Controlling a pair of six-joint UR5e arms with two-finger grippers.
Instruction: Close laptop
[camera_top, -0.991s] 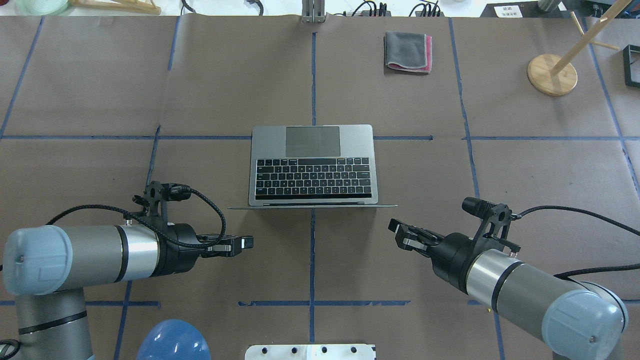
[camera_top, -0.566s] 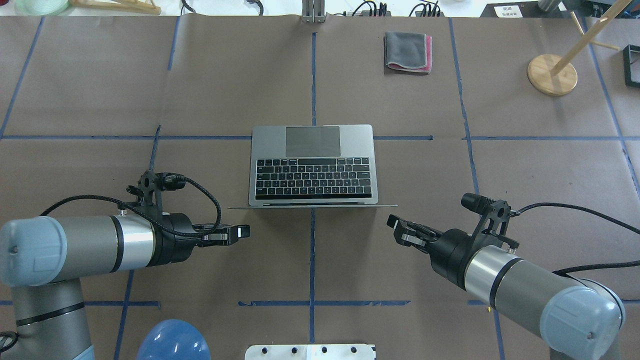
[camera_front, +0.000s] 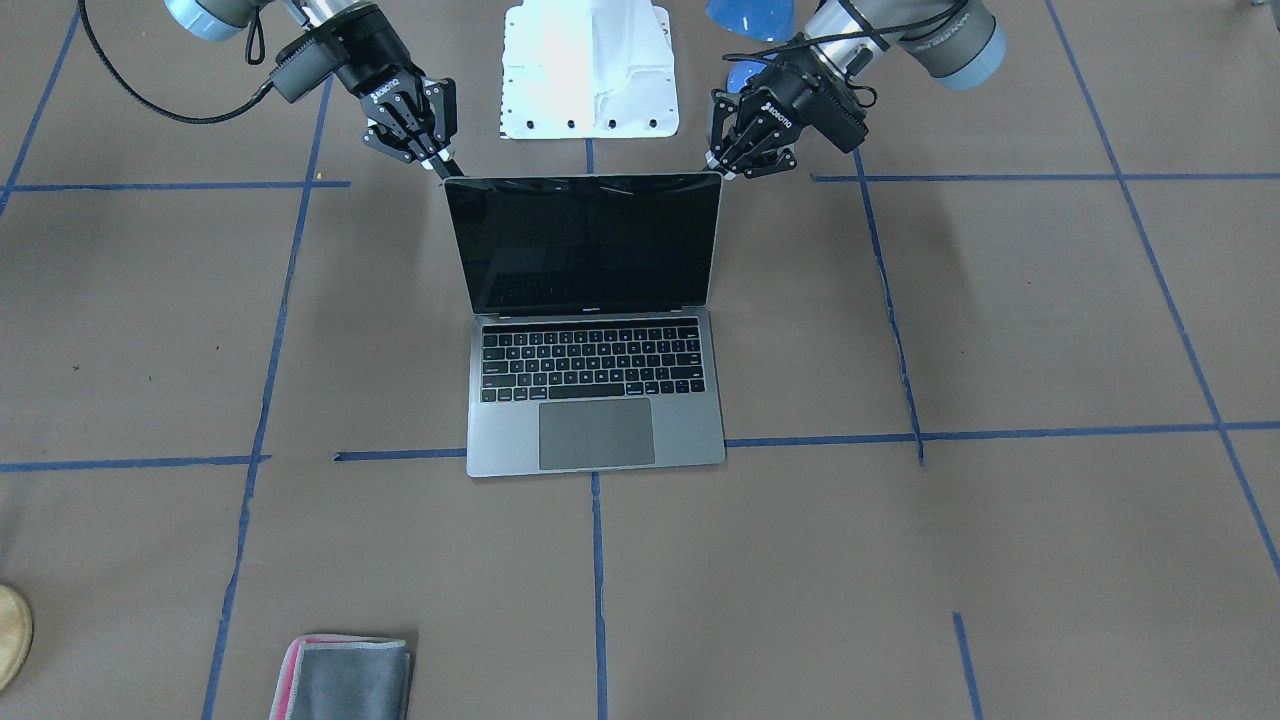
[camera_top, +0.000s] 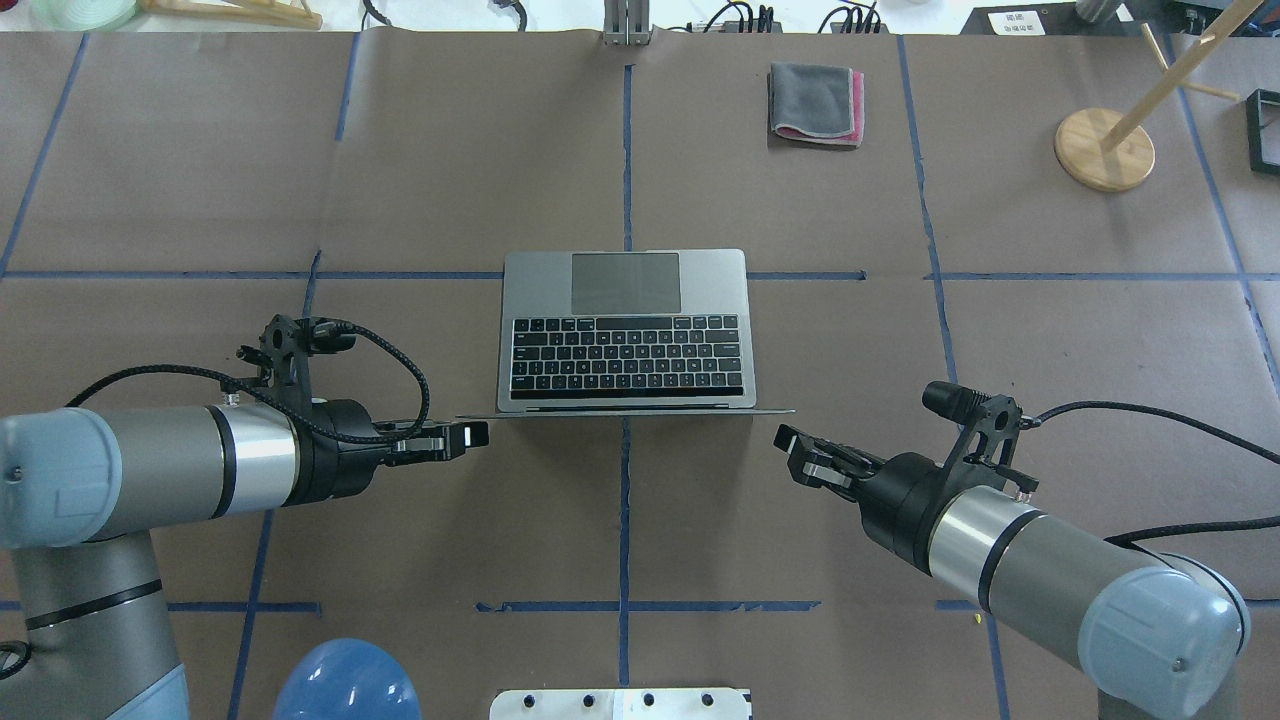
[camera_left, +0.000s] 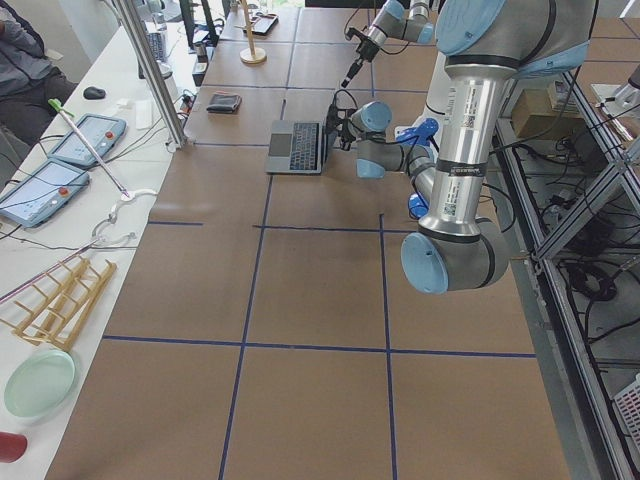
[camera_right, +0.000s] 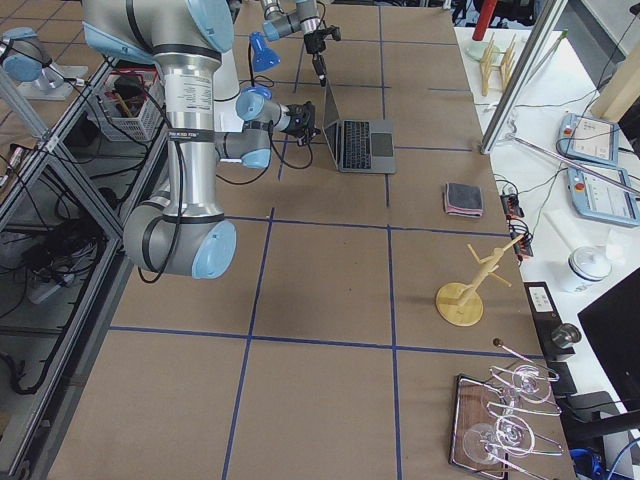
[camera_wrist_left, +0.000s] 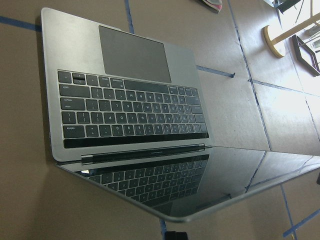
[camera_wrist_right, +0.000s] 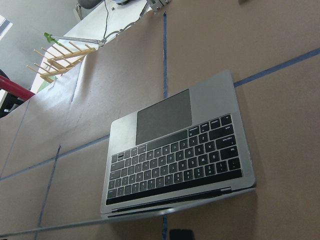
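Seen from the operators' edge, the laptop (camera_front: 595, 400) is sitting open at the middle of the desk (camera_front: 1000, 330). Its trackpad is lying toward that edge, and its black screen is standing up with its back to the robot's edge. The right gripper (camera_front: 443, 162) is hovering just behind one top corner of the lid and the left gripper (camera_front: 728, 168) just behind the other; I cannot tell whether either is touching. Both are looking narrow, fingers drawn together on nothing. A folded grey-and-pink cloth (camera_front: 345, 678) is lying near the operators' edge. From overhead, the lid is showing only as a thin line, with both arms reaching in from the robot's edge toward its two ends, and a wooden stand (camera_top: 1103, 150) is sitting toward the far right corner. From either end of the desk, the laptop is sitting about midway along, with the grippers close behind it. The left wrist camera is looking down on keys mirrored in the glossy screen, while the right wrist camera is showing the keyboard and trackpad.
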